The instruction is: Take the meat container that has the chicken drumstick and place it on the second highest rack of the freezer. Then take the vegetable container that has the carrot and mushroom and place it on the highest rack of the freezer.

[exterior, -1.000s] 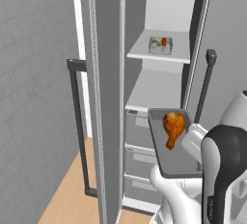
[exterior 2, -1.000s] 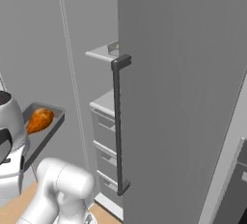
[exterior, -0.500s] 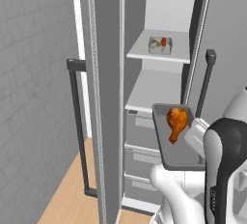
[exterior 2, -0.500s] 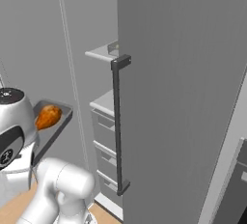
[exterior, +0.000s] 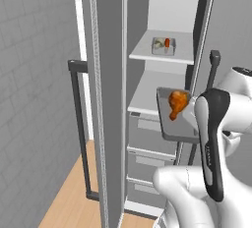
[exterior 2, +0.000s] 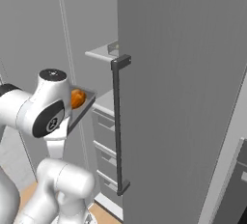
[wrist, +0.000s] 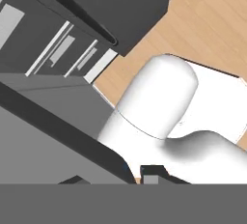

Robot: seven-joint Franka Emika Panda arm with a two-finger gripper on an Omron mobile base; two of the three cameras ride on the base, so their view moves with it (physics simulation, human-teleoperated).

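Note:
The meat container [exterior: 170,124], a flat grey tray, hangs in the air in front of the freezer's [exterior: 167,6] second highest rack [exterior: 147,93], about level with it. The chicken drumstick [exterior: 177,103] lies on it and shows orange behind my arm in the right base view [exterior 2: 77,97]. My gripper [wrist: 140,172] is shut on the tray's near edge, with the tray's grey underside [wrist: 48,136] beside it; my forearm hides the grip in both base views. The vegetable container [exterior: 163,45], holding the carrot [exterior: 167,42] and mushroom [exterior: 158,45], rests on the highest rack [exterior: 147,54].
The freezer door [exterior: 109,99] stands open at the left, its dark bar handle [exterior: 78,124] facing outward. A second tall grey door [exterior 2: 183,73] with a bar handle [exterior 2: 117,121] is at the right. Grey drawers [exterior: 147,128] sit below the shelves. Wood floor [exterior: 69,197] lies underneath.
My arm has lifted the meat container with the drumstick and carried it closer to the freezer shelves. The vegetable container has not moved.

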